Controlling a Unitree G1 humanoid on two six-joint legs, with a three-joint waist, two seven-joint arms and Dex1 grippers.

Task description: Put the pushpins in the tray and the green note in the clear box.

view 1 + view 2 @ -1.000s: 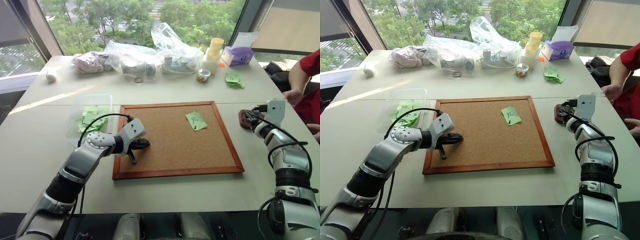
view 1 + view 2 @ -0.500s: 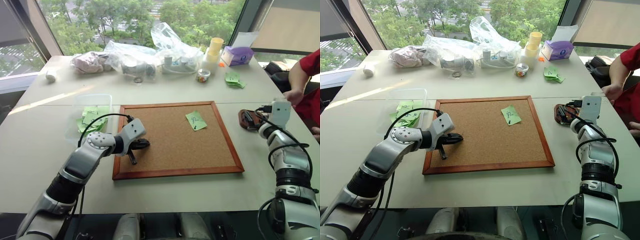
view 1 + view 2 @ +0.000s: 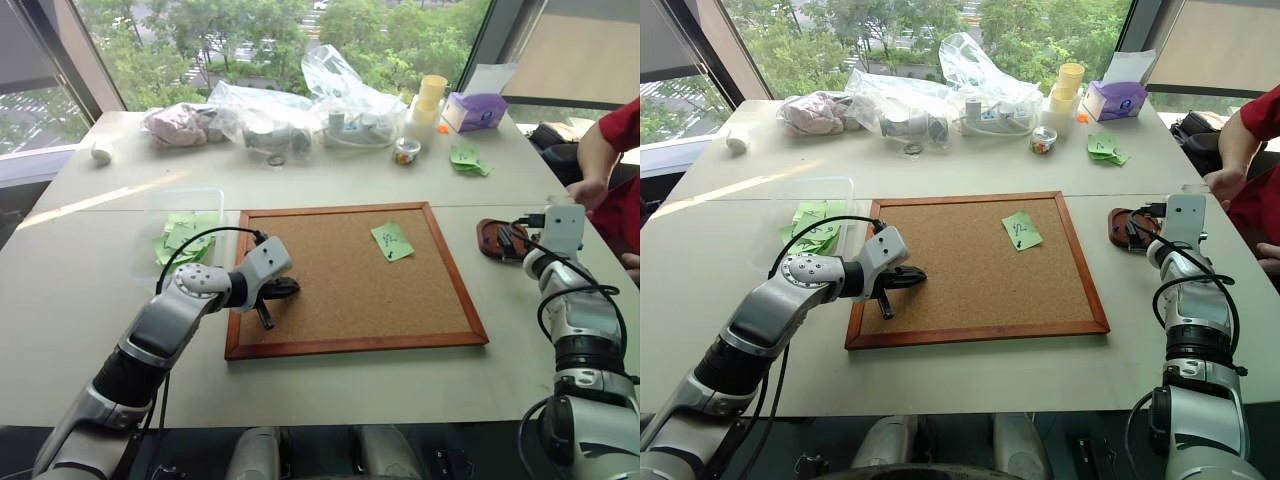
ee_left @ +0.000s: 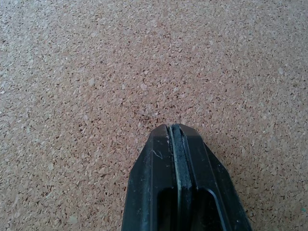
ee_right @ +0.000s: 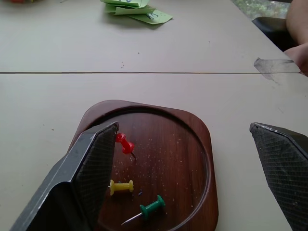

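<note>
Head view: my left arm reached fwd, elbow bent, left gripper (image 3: 281, 290) angled down over the corkboard (image 3: 352, 343) near its left edge, jaws pressed together, empty. Green note (image 3: 392, 240) lay on the board's upper right; clear box (image 3: 150, 232) sat just left of the board. My right arm stretched fwd, right gripper (image 3: 515, 236) at the tray (image 3: 490, 238).

L wrist view: fingers (image 4: 185, 192) shut over bare cork.

R wrist view: my jaws were spread wide over the tray, holding nothing; red (image 5: 124, 143), yellow (image 5: 121, 186) & green (image 5: 152, 207) pushpins lay inside.
</note>
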